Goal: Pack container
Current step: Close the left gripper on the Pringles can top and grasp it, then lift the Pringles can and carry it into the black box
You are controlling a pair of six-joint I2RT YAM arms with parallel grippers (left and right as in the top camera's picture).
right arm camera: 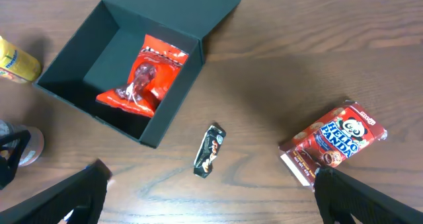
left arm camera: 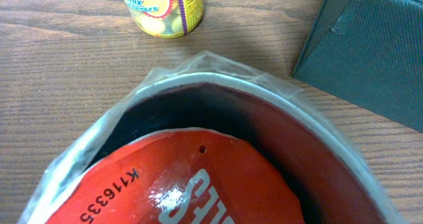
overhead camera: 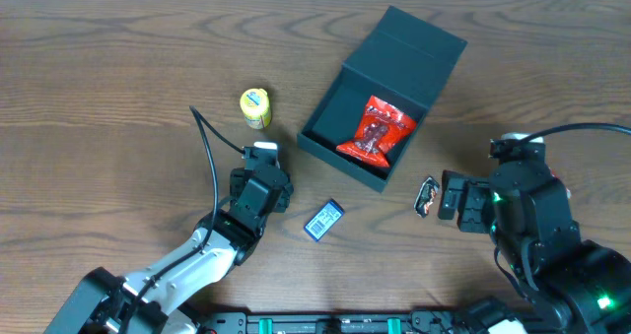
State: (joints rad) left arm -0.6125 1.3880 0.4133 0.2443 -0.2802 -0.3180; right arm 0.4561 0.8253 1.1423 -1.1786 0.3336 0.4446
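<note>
Surface: wood-grain table (overhead camera: 99, 58) is carrying open container (overhead camera: 333, 117);
Right gripper (right arm camera: 210, 172): fingers are standing apart;
Left gripper (overhead camera: 261, 155): red pack (left arm camera: 198, 178) is hiding fingers; cannot tell grip

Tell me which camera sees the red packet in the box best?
The right wrist view: the red packet lies large and clear inside the container. Overhead shows it too, but smaller. The left wrist view shows the container's outer wall, not the packet inside.

pouch (overhead camera: 376, 130) in container (overhead camera: 409, 48) | can (overhead camera: 254, 107) left of container | packet (overhead camera: 323, 220) before container on tabletop (overhead camera: 118, 68) | wrapper (overhead camera: 427, 196) right of packet
</note>
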